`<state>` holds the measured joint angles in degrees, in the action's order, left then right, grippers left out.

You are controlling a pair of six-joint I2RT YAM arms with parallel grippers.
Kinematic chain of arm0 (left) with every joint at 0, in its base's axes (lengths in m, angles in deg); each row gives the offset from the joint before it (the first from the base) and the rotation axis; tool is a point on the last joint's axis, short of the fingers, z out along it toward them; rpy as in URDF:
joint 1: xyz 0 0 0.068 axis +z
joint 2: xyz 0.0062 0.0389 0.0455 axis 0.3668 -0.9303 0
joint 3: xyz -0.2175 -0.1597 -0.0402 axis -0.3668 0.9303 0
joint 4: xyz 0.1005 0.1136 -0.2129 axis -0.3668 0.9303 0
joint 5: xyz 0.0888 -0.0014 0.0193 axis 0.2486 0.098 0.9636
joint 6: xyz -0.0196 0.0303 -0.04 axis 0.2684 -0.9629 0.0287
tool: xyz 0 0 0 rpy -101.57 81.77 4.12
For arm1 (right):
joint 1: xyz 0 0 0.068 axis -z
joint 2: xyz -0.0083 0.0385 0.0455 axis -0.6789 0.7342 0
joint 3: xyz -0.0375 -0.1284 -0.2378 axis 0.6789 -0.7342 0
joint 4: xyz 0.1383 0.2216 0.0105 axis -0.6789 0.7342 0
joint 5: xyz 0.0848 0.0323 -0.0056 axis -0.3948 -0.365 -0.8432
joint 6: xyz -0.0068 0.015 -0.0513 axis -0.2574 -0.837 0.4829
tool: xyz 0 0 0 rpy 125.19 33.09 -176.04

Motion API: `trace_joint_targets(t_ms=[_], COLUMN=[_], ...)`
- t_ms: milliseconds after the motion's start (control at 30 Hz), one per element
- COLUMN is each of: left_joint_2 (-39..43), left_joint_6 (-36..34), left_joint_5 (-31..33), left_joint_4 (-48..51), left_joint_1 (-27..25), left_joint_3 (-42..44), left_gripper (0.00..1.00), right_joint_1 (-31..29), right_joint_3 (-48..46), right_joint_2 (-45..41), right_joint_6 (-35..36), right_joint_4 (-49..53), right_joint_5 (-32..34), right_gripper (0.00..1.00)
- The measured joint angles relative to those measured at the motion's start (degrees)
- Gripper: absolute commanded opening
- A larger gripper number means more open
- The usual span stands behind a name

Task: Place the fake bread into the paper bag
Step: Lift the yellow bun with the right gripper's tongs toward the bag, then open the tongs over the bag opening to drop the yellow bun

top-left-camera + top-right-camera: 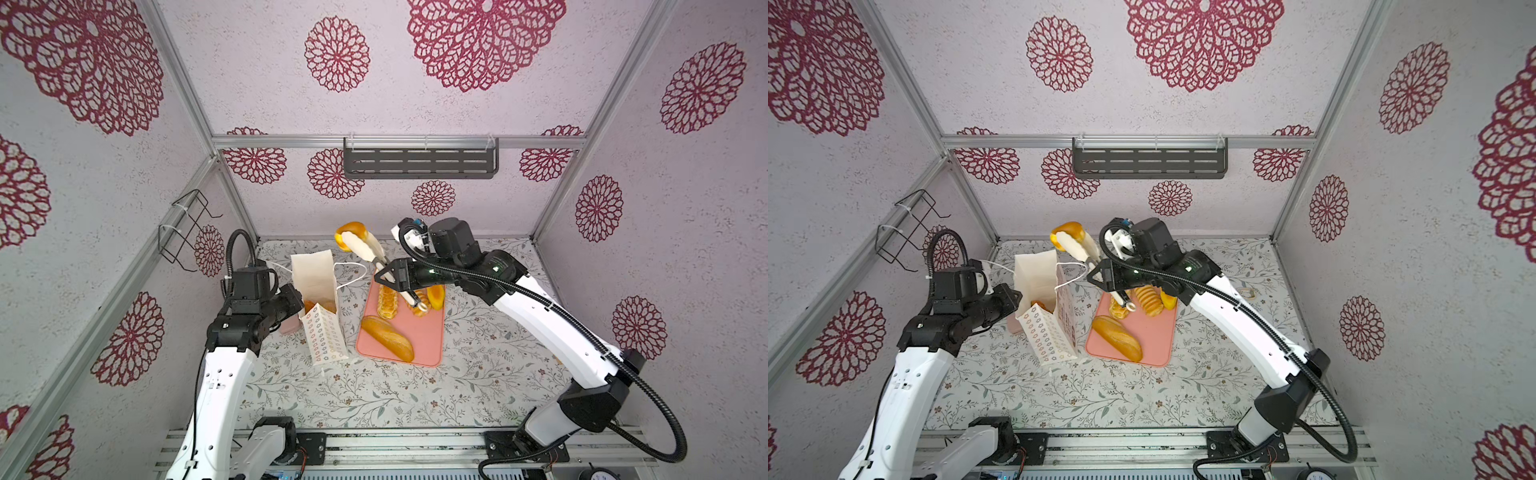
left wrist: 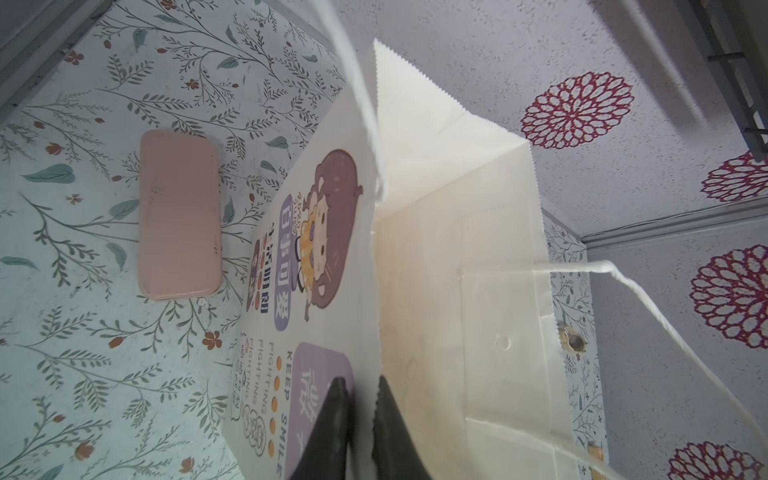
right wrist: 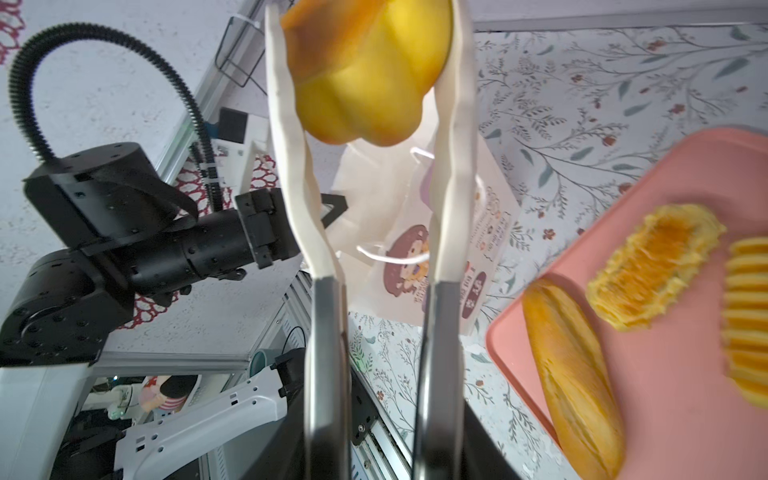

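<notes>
**Bun in tongs, bag rim pinched**

Nearest me, centre frame, I see a loaf [image 1: 386,338] on the pink tray [image 1: 424,340]. Left of it the paper bag [image 1: 326,338] stands upright, L gripper [image 2: 361,386] pinching its rim. Farther back, upper centre, R gripper [image 1: 388,274] clamps tongs [image 1: 365,249] squeezing a bun [image 1: 353,232].

Pale walls [image 1: 257,83] printed with crimson rosettes enclose the floral-clothed desk [image 1: 374,399]. A slotted grey shelf [image 1: 419,164] hangs on the back wall, a wire rack [image 1: 187,232] on the left.

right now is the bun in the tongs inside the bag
No, the tongs hold the bun up in the air, not down in the bag.
</notes>
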<state>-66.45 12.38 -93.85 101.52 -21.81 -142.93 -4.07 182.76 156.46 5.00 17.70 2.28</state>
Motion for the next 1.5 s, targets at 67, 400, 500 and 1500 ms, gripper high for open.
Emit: trace_joint_targets(t_ms=[67, 400, 500, 1500], left_joint_2=[0.00, 0.04, 0.04, 0.07], left_joint_6=[0.17, 0.70, 0.74, 0.79], left_joint_5=[0.02, 0.02, 0.00, 0.02], left_joint_4=[0.00, 0.00, 0.00, -0.02], left_joint_1=[0.00, 0.00, 0.00, 0.00], left_joint_3=[0.00, 0.00, 0.00, 0.00], left_gripper=[0.13, 0.13, 0.12, 0.11], right_joint_1=[-0.90, -2.27, -2.73, -3.28], right_joint_3=[2.36, 9.66, 11.39, 15.21], right_joint_2=[2.05, 12.57, 14.88, 18.53], right_joint_6=[0.28, 0.28, 0.28, 5.75], right_joint_4=[0.17, 1.07, 1.68, 11.58], right_joint_5=[-0.15, -1.70, -2.01, -3.21], right_gripper=[0.41, 0.41, 0.42, 0.56])
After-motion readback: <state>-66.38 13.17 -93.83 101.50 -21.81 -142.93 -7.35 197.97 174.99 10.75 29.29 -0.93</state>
